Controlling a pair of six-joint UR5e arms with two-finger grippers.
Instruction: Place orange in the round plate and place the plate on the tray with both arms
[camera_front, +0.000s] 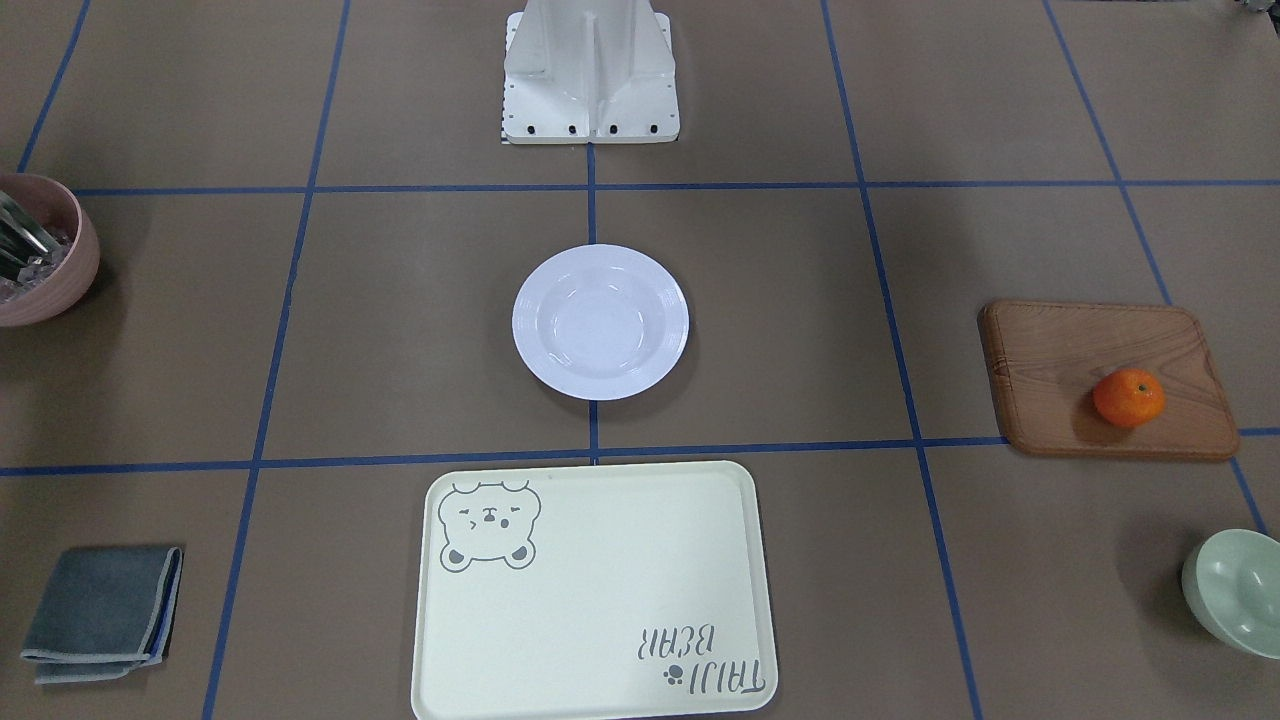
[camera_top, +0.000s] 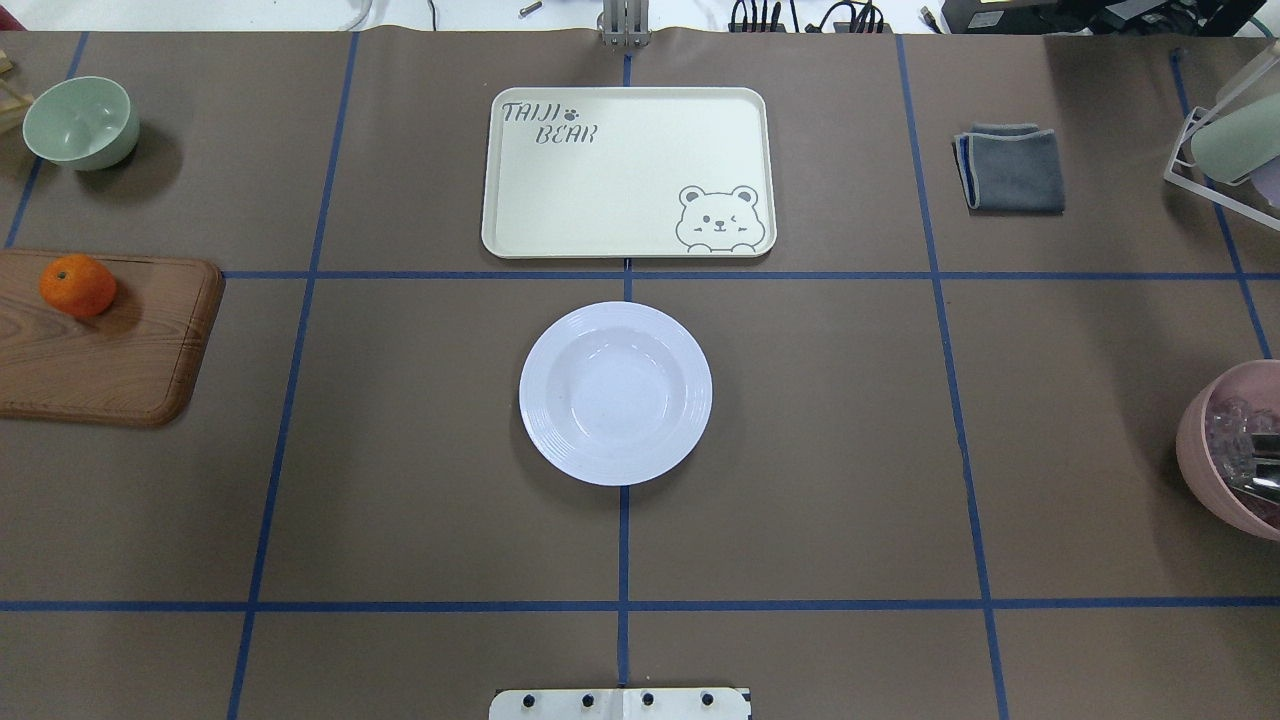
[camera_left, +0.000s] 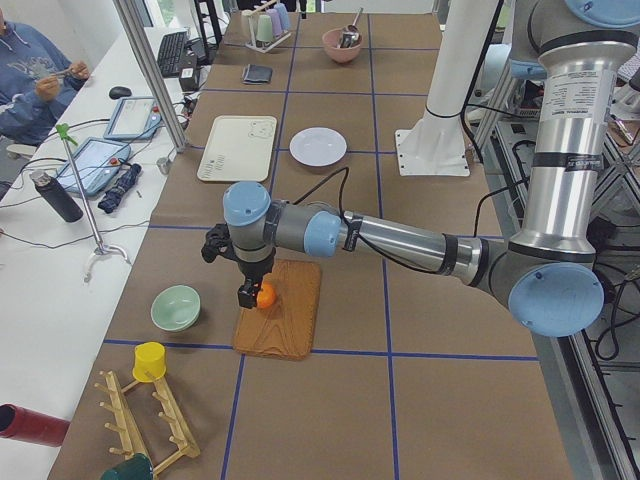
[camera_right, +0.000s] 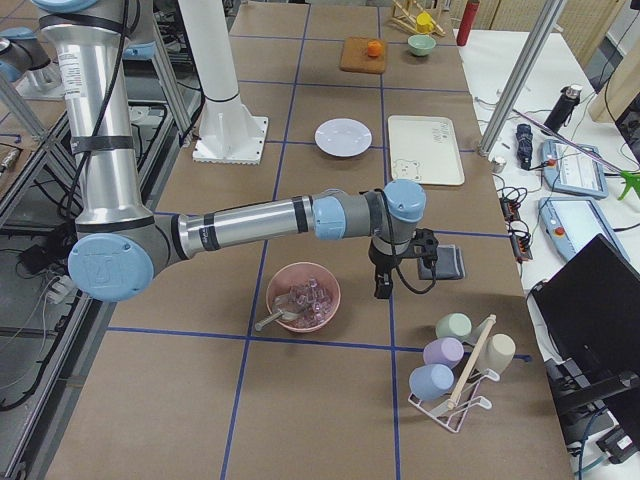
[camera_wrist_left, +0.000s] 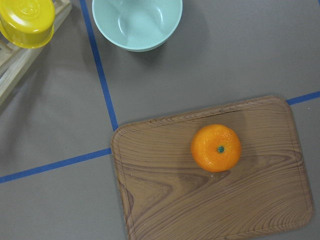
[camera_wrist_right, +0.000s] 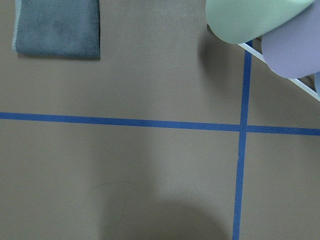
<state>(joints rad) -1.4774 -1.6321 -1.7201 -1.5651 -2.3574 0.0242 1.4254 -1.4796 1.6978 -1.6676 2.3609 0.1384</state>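
Note:
The orange (camera_front: 1128, 397) (camera_wrist_left: 216, 148) rests on a brown wooden board (camera_front: 1100, 350) on the robot's left side. Empty, the white round plate (camera_top: 615, 393) sits at the table's middle. Just beyond it lies the cream tray (camera_top: 628, 170), with nothing on it. In the exterior left view, my left gripper (camera_left: 248, 290) hangs over the board close by the orange (camera_left: 266, 295). In the exterior right view, my right gripper (camera_right: 381, 287) hangs over bare table between the pink bowl and the grey cloth. I cannot tell whether either gripper is open or shut.
A pale green bowl (camera_top: 80, 122) stands beyond the board. The pink bowl (camera_top: 1230, 450) with utensils sits at the robot's right edge, a folded grey cloth (camera_top: 1010, 167) beyond it, and a cup rack (camera_right: 455, 370) at that end. A person sits at a side desk.

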